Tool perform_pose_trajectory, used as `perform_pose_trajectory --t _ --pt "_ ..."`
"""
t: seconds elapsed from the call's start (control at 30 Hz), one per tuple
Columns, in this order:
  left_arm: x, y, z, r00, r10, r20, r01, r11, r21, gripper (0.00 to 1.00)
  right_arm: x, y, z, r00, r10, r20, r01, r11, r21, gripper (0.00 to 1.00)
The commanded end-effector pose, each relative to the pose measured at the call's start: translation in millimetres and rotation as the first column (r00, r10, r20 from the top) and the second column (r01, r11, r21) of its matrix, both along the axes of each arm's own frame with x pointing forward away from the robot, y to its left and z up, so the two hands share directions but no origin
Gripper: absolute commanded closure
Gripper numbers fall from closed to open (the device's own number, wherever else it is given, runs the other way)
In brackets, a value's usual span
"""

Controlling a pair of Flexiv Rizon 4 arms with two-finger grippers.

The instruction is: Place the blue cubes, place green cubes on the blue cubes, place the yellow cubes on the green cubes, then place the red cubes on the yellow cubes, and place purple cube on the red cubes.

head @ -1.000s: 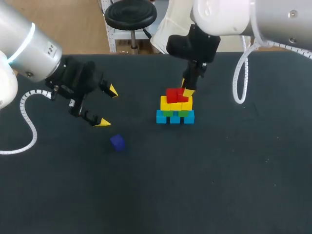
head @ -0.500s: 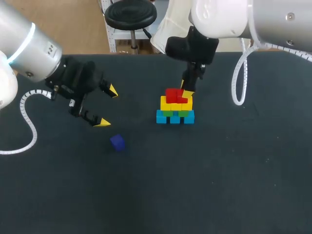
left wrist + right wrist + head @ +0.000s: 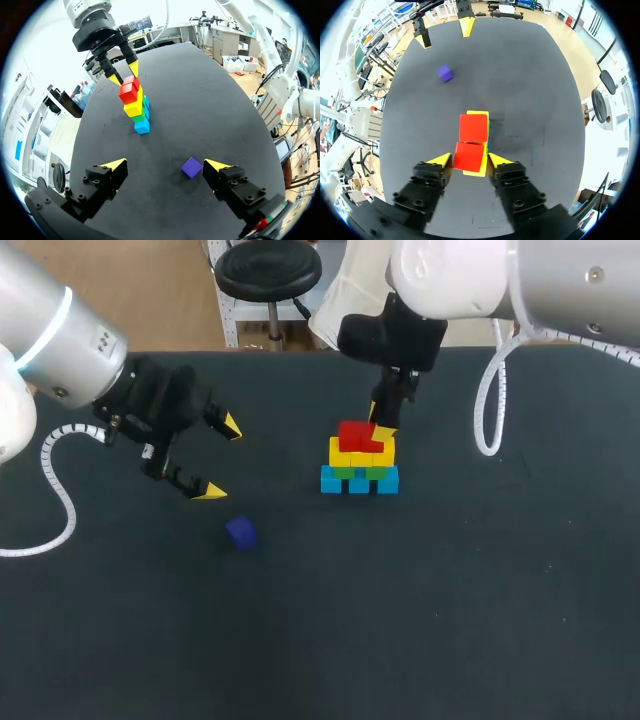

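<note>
Right gripper (image 3: pixel 470 160) straddles near red cube (image 3: pixel 469 155), fingers apparently just clear; second red cube (image 3: pixel 473 128) ahead, purple cube (image 3: pixel 445 73) beyond

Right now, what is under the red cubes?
Yellow cubes sit directly under the red cubes, then green cubes, then blue cubes on the table. The green layer is in plain view, with two cubes.

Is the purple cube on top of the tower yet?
No, the purple cube lies alone on the table, apart from the tower, whose top layer is red cubes.
</note>
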State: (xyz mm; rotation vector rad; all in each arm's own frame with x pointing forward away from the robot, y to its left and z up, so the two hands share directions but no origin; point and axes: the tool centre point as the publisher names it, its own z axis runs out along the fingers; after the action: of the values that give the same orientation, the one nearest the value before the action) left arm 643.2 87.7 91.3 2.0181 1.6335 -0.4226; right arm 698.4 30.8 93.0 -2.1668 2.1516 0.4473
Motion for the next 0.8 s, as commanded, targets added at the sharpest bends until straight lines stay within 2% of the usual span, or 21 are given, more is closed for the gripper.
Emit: perform_pose_trajectory --t 0.03,0.13,0.17,0.37,0.7,0.73,0.77,0.8 --pt "0.8 1 -0.7 1.0 -0.003 0.001 0.003 1.0 -0.003 0.0 0.2 0 -1 1.0 -0.003 0.003 0.003 1.0 0.001 0.31" --pt "0.8 1 -0.7 1.0 -0.003 0.001 0.003 1.0 -0.003 0.0 0.5 -1 -1 1.0 -0.005 0.006 0.005 1.0 0.003 0.04" --pt "0.8 1 -0.7 1.0 -0.003 0.001 0.003 1.0 -0.003 0.0 0.6 -1 0 1.0 -0.007 0.008 0.007 1.0 0.004 0.0" --pt "0.8 1 -0.7 1.0 -0.003 0.001 0.003 1.0 -0.003 0.0 0.5 -6 3 0.999 -0.024 0.035 0.025 1.0 -0.007 0.0" --pt "0.8 1 -0.7 1.0 -0.003 0.001 0.003 1.0 -0.003 0.0 -8.5 -35 9 0.995 -0.086 0.056 0.086 0.996 -0.004 0.0" --pt "0.8 1 -0.7 1.0 -0.003 0.001 0.003 1.0 -0.003 0.0 -9.3 -38 7 0.994 -0.094 0.053 0.095 0.995 -0.005 0.15" --pt "0.8 1 -0.7 1.0 -0.003 0.001 0.003 1.0 -0.003 0.0 -10.1 -40 5 0.994 -0.098 0.05 0.099 0.995 -0.006 0.51" --pt "0.8 1 -0.7 1.0 -0.003 0.001 0.003 1.0 -0.003 0.0 -11.3 -42 3 0.994 -0.101 0.047 0.101 0.995 -0.008 0.58"
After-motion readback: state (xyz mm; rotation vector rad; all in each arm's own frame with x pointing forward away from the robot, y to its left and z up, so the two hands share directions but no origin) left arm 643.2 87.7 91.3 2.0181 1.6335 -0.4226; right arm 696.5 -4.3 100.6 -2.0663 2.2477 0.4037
